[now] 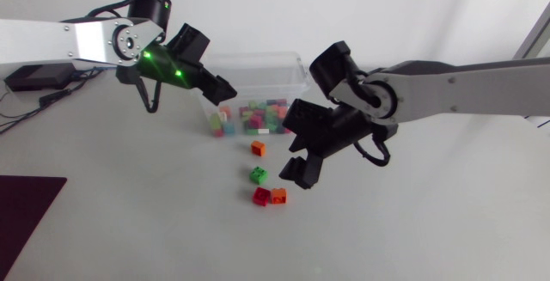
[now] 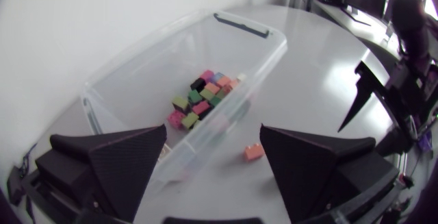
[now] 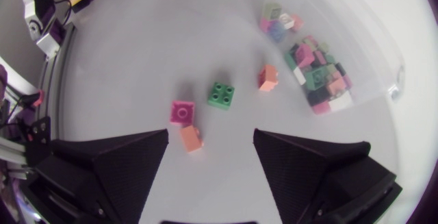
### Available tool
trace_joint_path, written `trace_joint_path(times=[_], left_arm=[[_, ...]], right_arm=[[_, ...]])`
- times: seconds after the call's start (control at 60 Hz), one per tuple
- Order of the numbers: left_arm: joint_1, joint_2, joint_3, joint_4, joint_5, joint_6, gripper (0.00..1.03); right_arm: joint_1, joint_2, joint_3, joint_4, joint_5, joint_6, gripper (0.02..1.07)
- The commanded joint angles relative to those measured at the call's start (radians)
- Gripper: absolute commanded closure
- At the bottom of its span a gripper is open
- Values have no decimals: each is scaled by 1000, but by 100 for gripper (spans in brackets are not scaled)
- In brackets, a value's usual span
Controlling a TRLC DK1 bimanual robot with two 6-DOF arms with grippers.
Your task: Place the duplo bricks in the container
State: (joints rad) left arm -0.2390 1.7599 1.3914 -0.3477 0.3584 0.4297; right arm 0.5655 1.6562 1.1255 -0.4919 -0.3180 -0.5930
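Observation:
A clear plastic container [image 1: 258,68] at the back of the table holds several coloured duplo bricks [image 1: 253,118]. My left gripper [image 1: 222,94] hovers over its left front corner, open and empty; its wrist view looks down on the container [image 2: 137,59] and the bricks inside [image 2: 202,95]. On the table in front lie an orange brick [image 1: 258,148], a green brick [image 1: 258,175], a red brick [image 1: 261,196] and a second orange brick [image 1: 278,196]. My right gripper [image 1: 289,149] is open above them, just to their right. Ahead of its fingers I see the green brick [image 3: 221,95] and the red brick [image 3: 183,112].
A dark mat [image 1: 26,221] lies at the table's front left corner. A black box [image 1: 39,76] with cables sits at the far left. My right gripper [image 2: 369,101] shows in the left wrist view to the right of the container.

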Motion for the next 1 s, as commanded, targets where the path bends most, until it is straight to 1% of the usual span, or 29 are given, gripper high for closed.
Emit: trace_joint_path(times=[0.0, 0.067, 0.217, 0.317, 0.533, 0.567, 0.6, 0.817, 0.867, 0.883, 0.933, 0.983], left_arm=[[-5, -80, -75, -65, 5, 133, 6], [-10, -97, -112, -134, 16, 213, 6], [-34, -119, -226, -139, 36, 333, 6], [-46, -103, -267, -112, 51, 389, 6], [-72, -36, -282, -91, 77, 463, 6], [-79, -27, -285, -91, 77, 477, 6], [-85, -20, -287, -89, 80, 488, 6], [-102, 49, -273, -77, 86, 541, 6], [-108, 65, -272, -77, 86, 561, 6], [-108, 65, -272, -77, 86, 561, 6], [-117, 81, -270, -77, 90, 590, 6], [-125, 90, -272, -77, 96, 618, 6]], right_arm=[[31, 56, -9, -47, -7, -76, 17], [66, 88, -1, -74, 8, -99, 17], [120, 169, 20, -94, 50, -123, 18], [155, 205, 31, -91, 96, -134, 18], [143, 238, 63, -94, 117, -154, 18], [137, 241, 65, -94, 117, -160, 23], [131, 244, 71, -96, 117, -160, 25], [106, 281, 92, -112, 115, -182, 25], [106, 290, 99, -112, 115, -183, 31], [106, 290, 99, -112, 115, -183, 31], [106, 304, 106, -112, 111, -183, 38], [106, 313, 112, -112, 106, -185, 48]])
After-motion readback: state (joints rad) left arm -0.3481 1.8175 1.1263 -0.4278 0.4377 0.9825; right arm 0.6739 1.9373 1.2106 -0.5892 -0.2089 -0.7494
